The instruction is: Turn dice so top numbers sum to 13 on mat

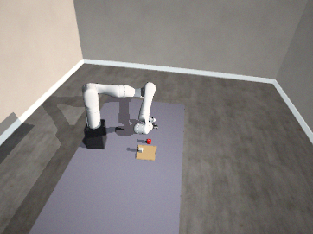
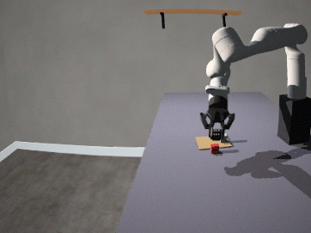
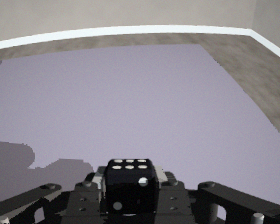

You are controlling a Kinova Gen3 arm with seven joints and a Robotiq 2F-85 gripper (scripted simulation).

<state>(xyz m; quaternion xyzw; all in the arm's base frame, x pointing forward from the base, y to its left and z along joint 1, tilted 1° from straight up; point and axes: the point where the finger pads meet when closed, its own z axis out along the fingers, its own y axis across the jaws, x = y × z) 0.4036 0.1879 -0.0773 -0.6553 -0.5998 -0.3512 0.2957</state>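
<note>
The black die (image 2: 216,133) (image 3: 131,187) is gripped between the two fingertips of the gripper (image 1: 156,127) (image 2: 216,134) (image 3: 130,178), raised above the table. The gripper is partly closed, its fingers separated by the width of the die and bearing on two opposite sides. In the wrist view, the die presents a face with six white pips at its upper edge; the larger face toward the camera shows two pips set diagonally. The red die (image 1: 149,141) (image 2: 215,149) rests on the table, off the mat and just beside its edge. The white die (image 1: 140,149) (image 2: 224,138) is located on the tan mat (image 1: 147,154) (image 2: 204,143), near one corner. The pip values on top of the red and white dice are too small to read. The mat lies flat on the purple-grey table (image 1: 117,184) (image 2: 180,186) (image 3: 135,100). The white arm (image 1: 92,106) (image 2: 275,39) rises from a black pedestal (image 1: 101,144) (image 2: 284,123), extends across, and descends to the gripper. A wooden shelf (image 2: 193,12) on two dark brackets is mounted on the grey wall (image 1: 190,27) (image 2: 77,70) (image 3: 125,12).
</note>
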